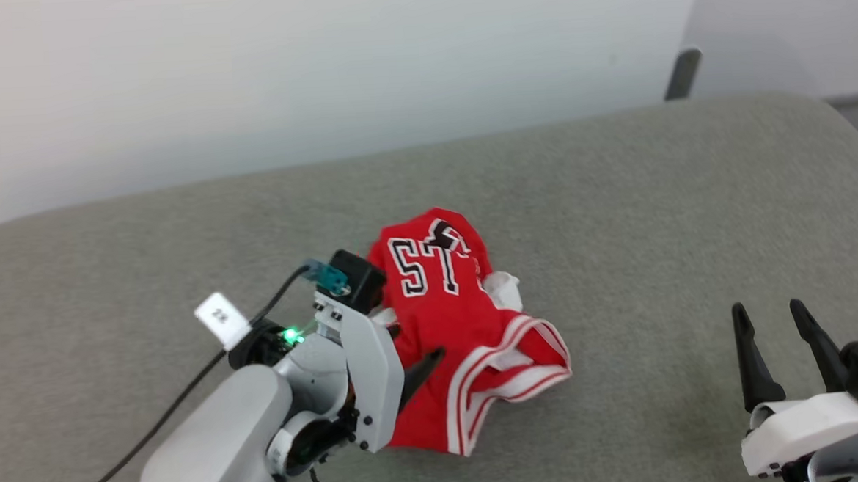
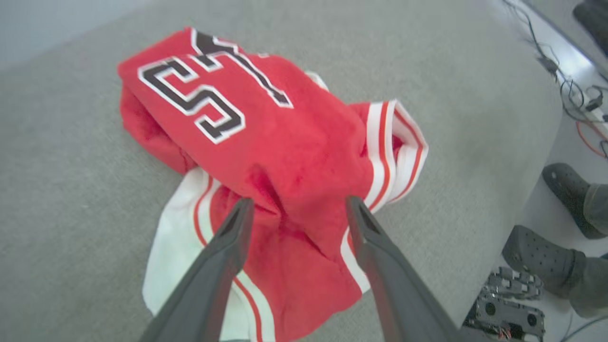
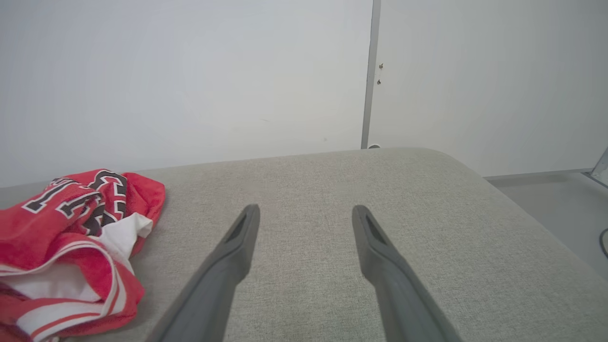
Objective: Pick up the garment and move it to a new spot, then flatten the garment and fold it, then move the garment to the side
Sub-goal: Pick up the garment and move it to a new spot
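The garment [image 1: 462, 320] is a red jersey with black white-outlined lettering and white-and-red striped trim, lying crumpled in a heap on the grey padded surface [image 1: 618, 209]. My left gripper [image 1: 412, 348] hovers at its near-left edge. In the left wrist view the left gripper [image 2: 299, 204] stands open, its two fingers spread over a ridge of the garment [image 2: 294, 142] without pinching it. My right gripper [image 1: 767, 308] is open at the lower right, well clear of the cloth. Seen from the right wrist, the right gripper [image 3: 306, 209] points across bare padding, with the garment [image 3: 61, 223] at the far left.
The padded surface rounds off at its right edge [image 2: 546, 142]. Beyond it stand a person's feet in dark clogs [image 2: 565, 190], with cables [image 2: 570, 80] on the floor. A pale wall [image 1: 317, 70] runs behind. A black cable with a white tag [image 1: 220, 318] trails from my left arm.
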Controlling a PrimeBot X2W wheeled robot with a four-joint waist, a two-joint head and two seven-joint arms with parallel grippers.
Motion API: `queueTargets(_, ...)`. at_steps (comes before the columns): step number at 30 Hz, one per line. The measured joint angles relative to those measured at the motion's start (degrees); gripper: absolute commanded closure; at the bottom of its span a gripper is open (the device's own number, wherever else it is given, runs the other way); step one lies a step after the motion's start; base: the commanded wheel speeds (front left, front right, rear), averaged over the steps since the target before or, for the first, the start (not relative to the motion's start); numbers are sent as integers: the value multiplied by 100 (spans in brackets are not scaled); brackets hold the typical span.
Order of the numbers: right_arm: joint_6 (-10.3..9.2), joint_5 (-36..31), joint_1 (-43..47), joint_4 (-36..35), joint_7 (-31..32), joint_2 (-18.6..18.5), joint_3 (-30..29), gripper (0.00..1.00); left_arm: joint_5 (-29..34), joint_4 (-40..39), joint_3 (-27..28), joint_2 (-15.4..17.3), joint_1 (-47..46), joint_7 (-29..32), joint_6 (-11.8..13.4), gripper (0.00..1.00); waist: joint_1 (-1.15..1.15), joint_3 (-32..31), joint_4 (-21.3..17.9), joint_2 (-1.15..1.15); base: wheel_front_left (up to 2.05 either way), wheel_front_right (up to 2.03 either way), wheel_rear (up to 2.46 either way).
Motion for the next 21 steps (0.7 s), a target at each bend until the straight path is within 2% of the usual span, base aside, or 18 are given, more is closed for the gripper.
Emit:
queueTargets(4,0,25,94,-93,57,-38,-1,0,3,-453,163,133,190,-322,111,0,0,-174,217,0,0,0,0)
queueTargets(9,0,79,117,-169,89,-51,14,0,19,-988,571,421,611,-1028,335,0,0,-385,448,0,0,0,0)
queueTargets(15,0,121,244,-188,97,-93,15,0,226,-1314,1015,755,1259,-2167,556,0,0,-583,674,0,0,0,0)
queueTargets(21,0,153,300,-193,74,-169,36,0,441,-1249,1439,925,1890,-3381,760,0,0,-699,834,0,0,0,0)
